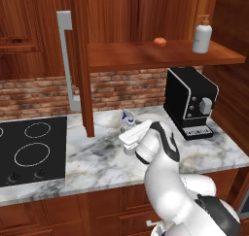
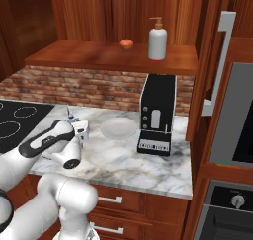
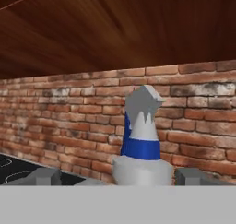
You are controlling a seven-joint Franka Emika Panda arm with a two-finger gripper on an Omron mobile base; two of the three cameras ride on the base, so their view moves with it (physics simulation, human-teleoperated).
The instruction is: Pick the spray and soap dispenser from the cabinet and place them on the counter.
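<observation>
The spray point(image 3: 140, 140) stands on the marble table point(image 1: 97, 157), its blue-and-white nozzle between the fingertips point(image 3: 44, 176) of the gripper point(image 3: 115, 177); those tips sit apart on either side of the bottle, so I judge it let go, not clamped. To finish this step well, the hand should draw straight back and up, clear of the nozzle, so the slim bottle is not tipped. The soap dispenser point(image 2: 157, 40) waits upright on the cabinet point(image 2: 113, 56) shelf, beside a small orange thing point(image 2: 126, 44), above the black coffee machine point(image 2: 157, 114).
</observation>
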